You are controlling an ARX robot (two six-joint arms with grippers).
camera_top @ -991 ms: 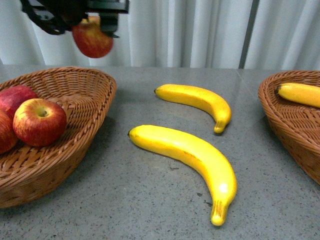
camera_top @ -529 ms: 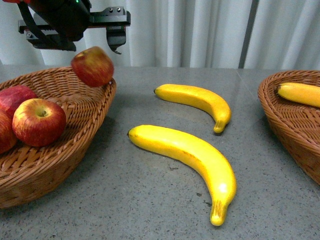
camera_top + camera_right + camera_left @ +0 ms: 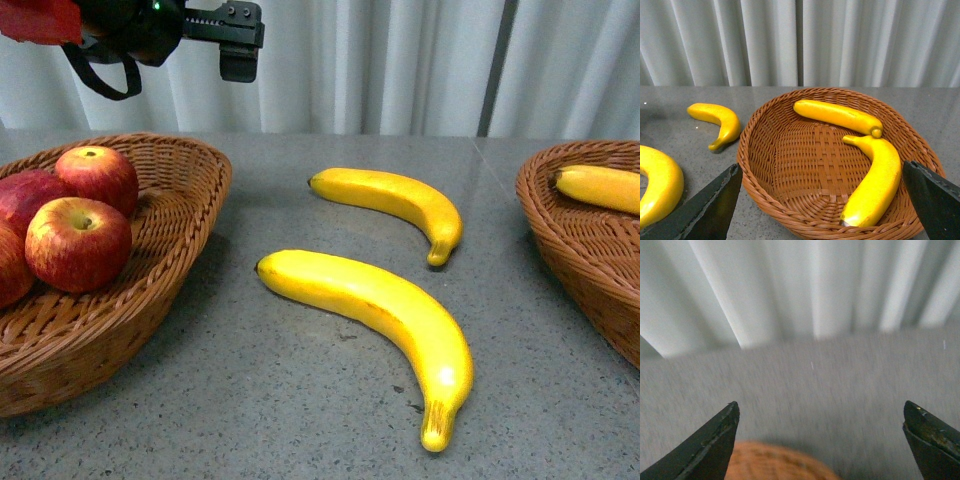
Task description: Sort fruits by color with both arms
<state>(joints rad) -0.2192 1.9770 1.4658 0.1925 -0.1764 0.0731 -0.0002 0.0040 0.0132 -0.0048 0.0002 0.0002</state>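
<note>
Left gripper (image 3: 820,407) wide open, empty, above apple basket (image 3: 190,200) at 9 o'clock | right gripper (image 3: 820,166) open over banana basket (image 3: 755,165) at 3 o'clock | on table (image 3: 250,400): near banana (image 3: 370,310), far banana (image 3: 395,200) at its 12 | I'd pinch mid-body, across the curve | skin glossy bright yellow, likely slippery.

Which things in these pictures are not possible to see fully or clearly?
- Front view: the left basket is cut by the left edge, so the number of apples is uncertain.
- Front view: the right basket and its banana are cut by the right edge.
- Left wrist view: blurred; only a sliver of wicker shows.
- Front view: right arm out of frame.
</note>
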